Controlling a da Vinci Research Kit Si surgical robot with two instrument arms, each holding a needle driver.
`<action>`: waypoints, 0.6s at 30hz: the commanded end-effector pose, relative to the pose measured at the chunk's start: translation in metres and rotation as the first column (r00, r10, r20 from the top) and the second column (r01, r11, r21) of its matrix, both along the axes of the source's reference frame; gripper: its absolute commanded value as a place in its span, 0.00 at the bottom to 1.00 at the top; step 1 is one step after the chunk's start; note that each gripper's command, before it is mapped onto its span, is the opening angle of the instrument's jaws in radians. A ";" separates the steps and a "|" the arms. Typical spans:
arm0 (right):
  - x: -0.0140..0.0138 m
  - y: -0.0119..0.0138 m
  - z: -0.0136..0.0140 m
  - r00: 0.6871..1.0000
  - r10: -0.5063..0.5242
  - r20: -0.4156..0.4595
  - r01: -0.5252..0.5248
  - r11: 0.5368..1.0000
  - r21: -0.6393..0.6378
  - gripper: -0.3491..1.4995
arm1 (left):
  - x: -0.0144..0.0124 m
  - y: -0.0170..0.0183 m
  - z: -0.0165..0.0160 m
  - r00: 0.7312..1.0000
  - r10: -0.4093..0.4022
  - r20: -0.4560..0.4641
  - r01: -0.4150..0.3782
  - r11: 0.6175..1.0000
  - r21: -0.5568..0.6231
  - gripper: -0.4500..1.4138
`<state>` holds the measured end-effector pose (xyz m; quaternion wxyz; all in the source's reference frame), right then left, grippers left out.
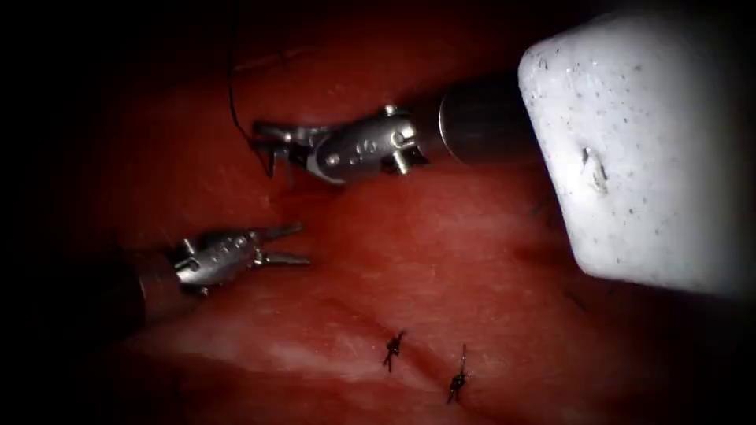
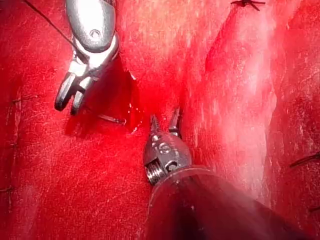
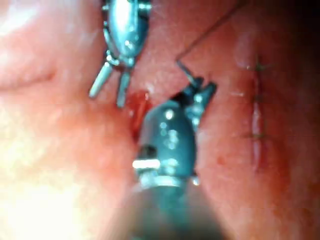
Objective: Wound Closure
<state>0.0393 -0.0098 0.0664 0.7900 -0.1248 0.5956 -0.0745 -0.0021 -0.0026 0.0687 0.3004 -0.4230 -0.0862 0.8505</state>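
Note:
The right tool point(image 1: 266, 138) reaches in over the far end of the cut point(image 1: 303, 206) in the tissue point(image 1: 472, 260). Its jaws look shut on a short dark piece, apparently the needle point(image 3: 184, 71) near its thread end; the rest of its curve is hidden. Dark thread point(image 1: 231, 79) climbs from these jaws. I cannot tell whether the needle is in the tissue. The left tool point(image 1: 299, 245) sits on the cut's left side, jaws open and holding nothing. The left wrist view has the left tool point(image 2: 165, 119) spread at the cut's edge and the right tool point(image 2: 70, 99) beside it.
Two knotted stitches point(image 1: 394, 347) point(image 1: 457, 380) with short cut ends close the near part of the cut. Red fluid point(image 3: 138, 111) lies in the open gap. Older stitches point(image 3: 257, 100) hold a second line in the tissue.

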 end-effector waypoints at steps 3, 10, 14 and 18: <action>0.0007 -0.0008 0.0002 1.000 0.001 -0.005 -0.001 1.000 0.015 0.00 | -0.0007 0.0002 0.0016 1.000 -0.005 0.000 0.005 1.000 0.002 0.32; 0.0007 -0.0006 -0.0005 1.000 0.002 -0.007 -0.002 1.000 0.027 0.00 | -0.0007 0.0014 0.0020 1.000 -0.007 -0.001 0.007 1.000 0.011 0.32; 0.0007 -0.0005 -0.0005 1.000 0.002 -0.006 -0.002 1.000 0.027 0.00 | -0.0002 0.0029 -0.0016 0.999 -0.054 0.000 0.054 0.998 -0.043 0.31; 0.0007 -0.0005 -0.0005 1.000 0.003 -0.006 -0.003 1.000 0.027 0.00 | -0.0007 0.0030 -0.0032 0.999 -0.050 -0.012 0.049 0.997 -0.060 0.30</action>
